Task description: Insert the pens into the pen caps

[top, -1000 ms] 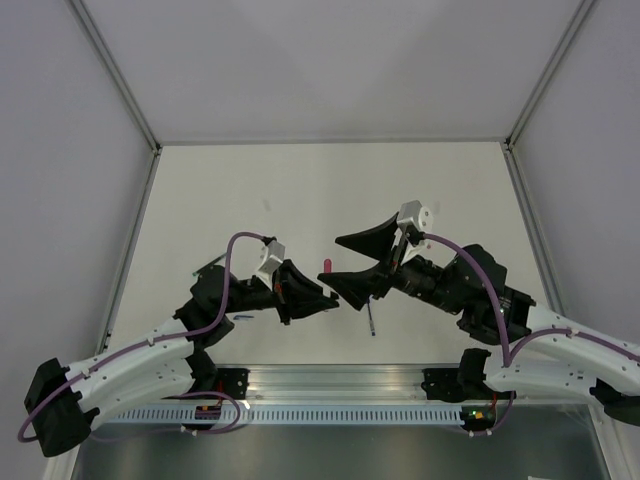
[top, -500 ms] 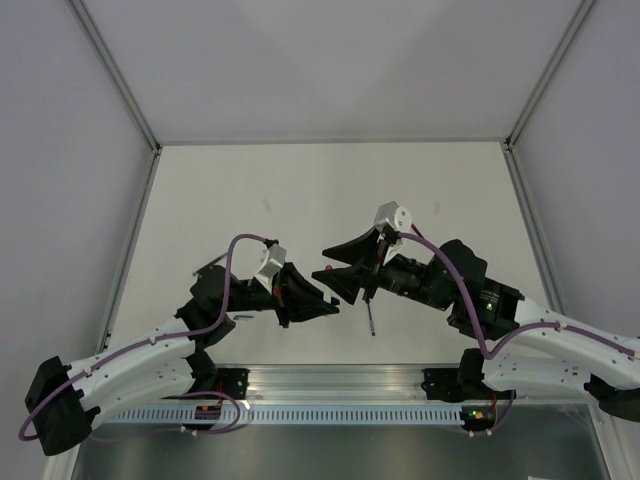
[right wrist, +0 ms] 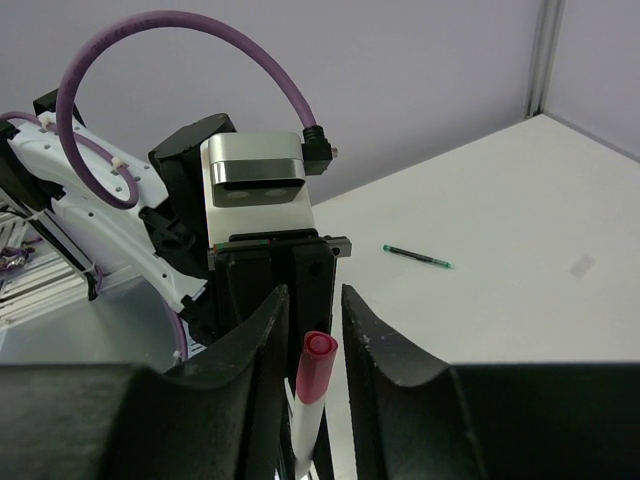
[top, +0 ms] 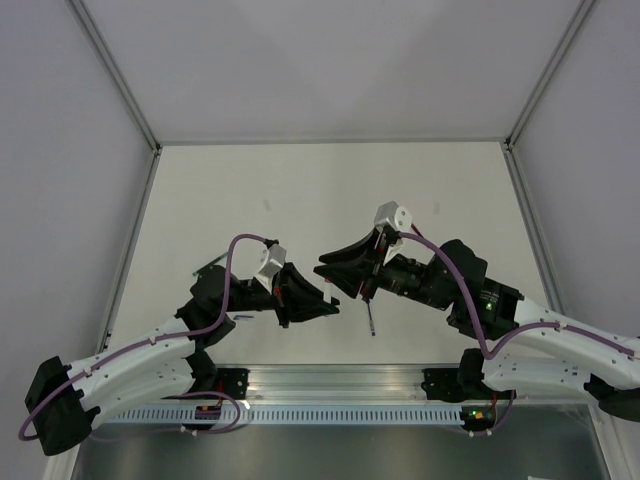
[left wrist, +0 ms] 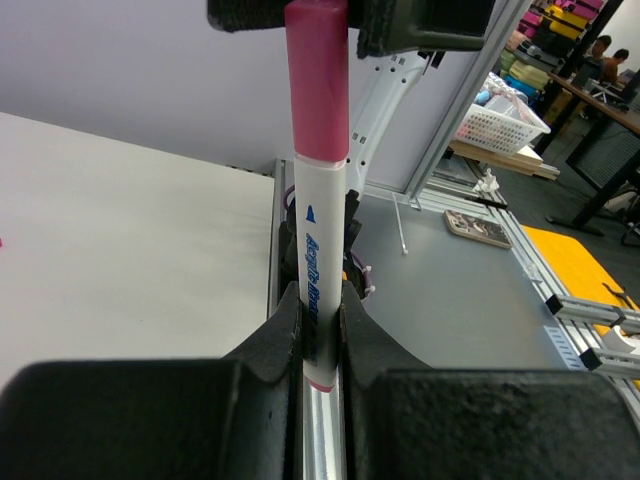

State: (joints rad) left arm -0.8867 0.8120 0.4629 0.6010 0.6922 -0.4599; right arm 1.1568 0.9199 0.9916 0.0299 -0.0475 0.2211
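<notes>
Right wrist: right gripper (right wrist: 314, 300) part-open around the pink cap (right wrist: 316, 365), grip unclear.
Left gripper (left wrist: 318, 300) clamps the white pen (left wrist: 320, 230); next, likely pinch and push the cap home.

You'll find both pincers meeting over the near middle of the bench (top: 330, 180). The left pincer (left wrist: 320, 315) clamps a pen (left wrist: 320, 230), and the right pincer (right wrist: 316, 325) straddles its far end. A second pen (top: 371, 322) lies just base-side of the right pincer. A third pen (right wrist: 417, 258) lies beside the left arm.
</notes>
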